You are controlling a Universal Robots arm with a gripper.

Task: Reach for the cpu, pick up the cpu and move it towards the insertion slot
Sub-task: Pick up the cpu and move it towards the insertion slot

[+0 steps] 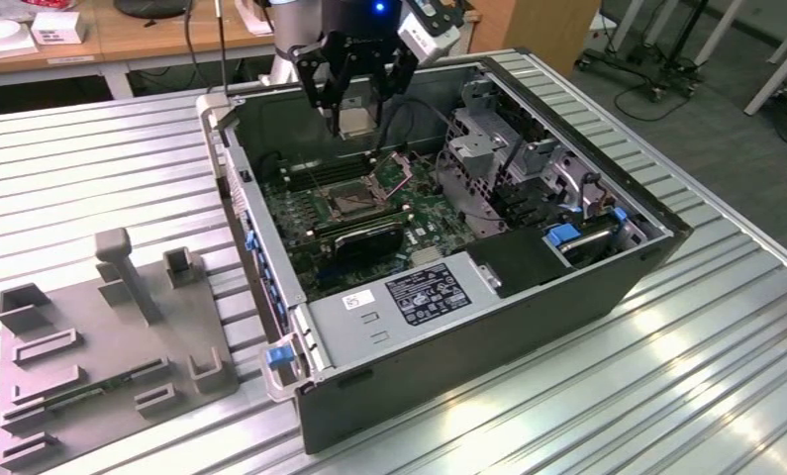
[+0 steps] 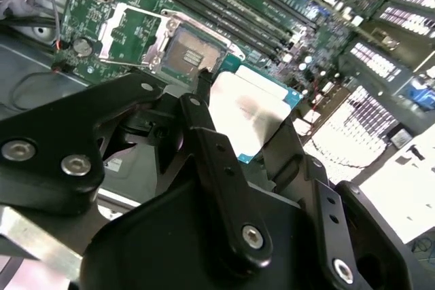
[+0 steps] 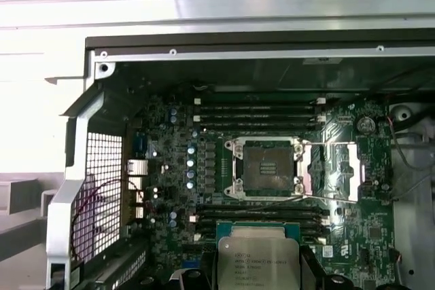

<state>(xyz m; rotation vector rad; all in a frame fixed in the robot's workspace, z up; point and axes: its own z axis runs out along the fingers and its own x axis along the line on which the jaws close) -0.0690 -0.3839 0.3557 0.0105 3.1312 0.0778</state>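
i have the gripper (image 1: 354, 111) up over the open computer case (image 1: 605, 287), and its black fingers (image 2: 217, 161) are clamped on the cpu (image 2: 248, 110), one on each side of the chip. in the exterior view the cpu (image 1: 353, 121) hangs in the air above the green motherboard (image 1: 420, 213), clear of the board and not touching anything but the gripper. in the first wrist view i see its silvery top (image 3: 250, 261) flat and level, with the dark memory slots (image 3: 258, 214) lying between it and the insertion slot (image 3: 266, 168). the insertion slot sits open on the motherboard, dark centre showing inside its metal frame, with the hinged cover plate (image 3: 334, 169) folded out just beside it. in the second wrist view the slot (image 2: 190, 52) is near the chip's far edge but still apart from it. off to the exterior view's left, a grey tray (image 1: 103, 356) rests on the bench (image 1: 710, 396), well apart from the case.
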